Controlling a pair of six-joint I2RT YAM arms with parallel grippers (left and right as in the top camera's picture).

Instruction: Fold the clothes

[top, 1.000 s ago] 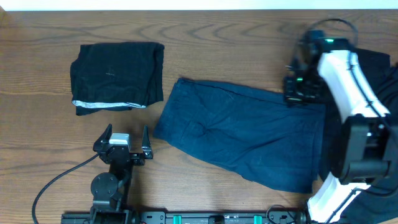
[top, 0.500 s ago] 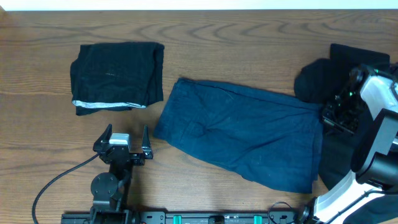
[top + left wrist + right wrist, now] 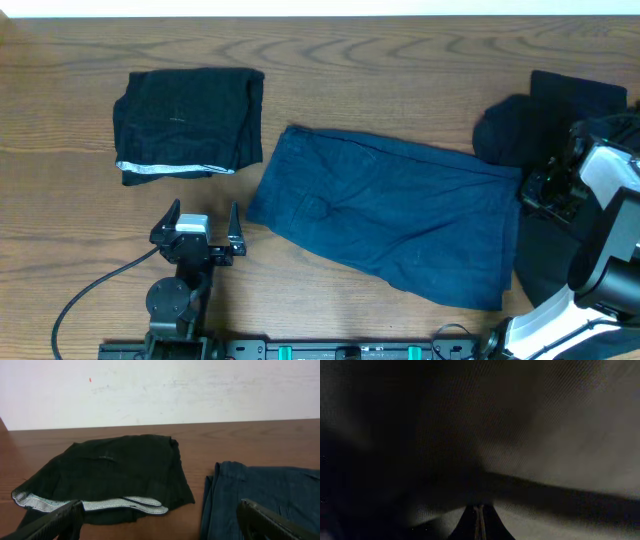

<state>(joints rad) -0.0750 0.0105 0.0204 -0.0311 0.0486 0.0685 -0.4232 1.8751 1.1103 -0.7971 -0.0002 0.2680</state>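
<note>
Right, the black piece with the white edge strip [image 3: 185,120] sits folded at ten o'clock on the desk [image 3: 380,60], and the navy shorts [image 3: 390,215] lie spread mid-desk, seemingly next. The right hand [image 3: 545,190] is pinched shut at three o'clock by the dark heap [image 3: 525,125], no catch visible. The left hand [image 3: 202,212] gapes wide and empty at seven. Next move, I'd say: grip a shorts edge. No readable labels.

Lab bench: bare wooden table [image 3: 400,40], plain white wall [image 3: 200,390].

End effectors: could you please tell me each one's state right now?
Left end effector: open, empty.
Right end effector: shut; whether it pinches cloth cannot be told.
</note>
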